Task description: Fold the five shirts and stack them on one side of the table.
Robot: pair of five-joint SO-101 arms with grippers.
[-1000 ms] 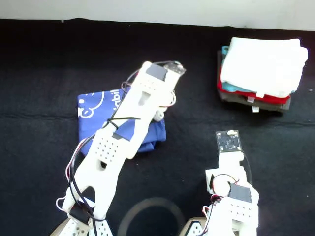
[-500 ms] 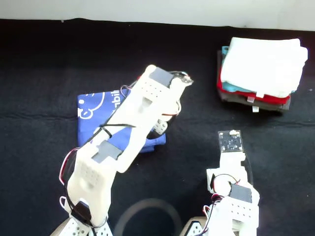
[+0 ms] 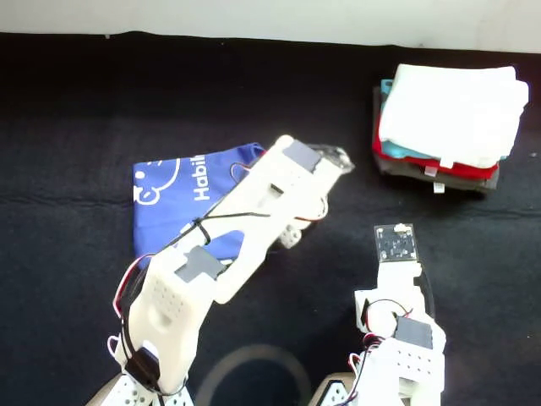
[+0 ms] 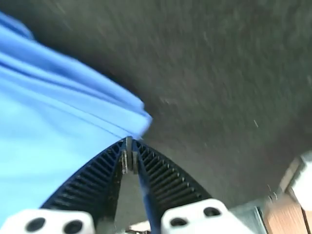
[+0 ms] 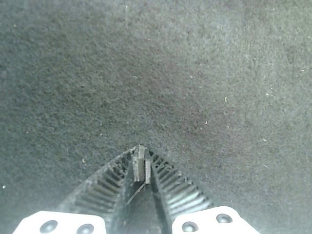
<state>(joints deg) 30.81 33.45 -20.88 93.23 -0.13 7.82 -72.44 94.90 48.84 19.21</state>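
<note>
A blue shirt (image 3: pixel 173 199) with white print lies left of the table's middle, part of it under my left arm (image 3: pixel 283 182). In the left wrist view my left gripper (image 4: pixel 129 147) is shut just beside a corner of the blue shirt (image 4: pixel 63 131), with no cloth between its fingers. A stack of folded shirts (image 3: pixel 448 118) sits at the back right: white on top, then teal, red and a dark one. My right arm (image 3: pixel 397 338) stays near the front edge. Its gripper (image 5: pixel 141 163) is shut just over the bare black cloth (image 5: pixel 195 73), holding nothing.
The table is covered by a black cloth (image 3: pixel 84 110). A pale wall (image 3: pixel 254 17) runs along the far edge. Open cloth lies between the blue shirt and the stack.
My left arm has swung to the right, toward the stack. The blue shirt has stayed where it was and more of the print shows. The right arm has kept still.
</note>
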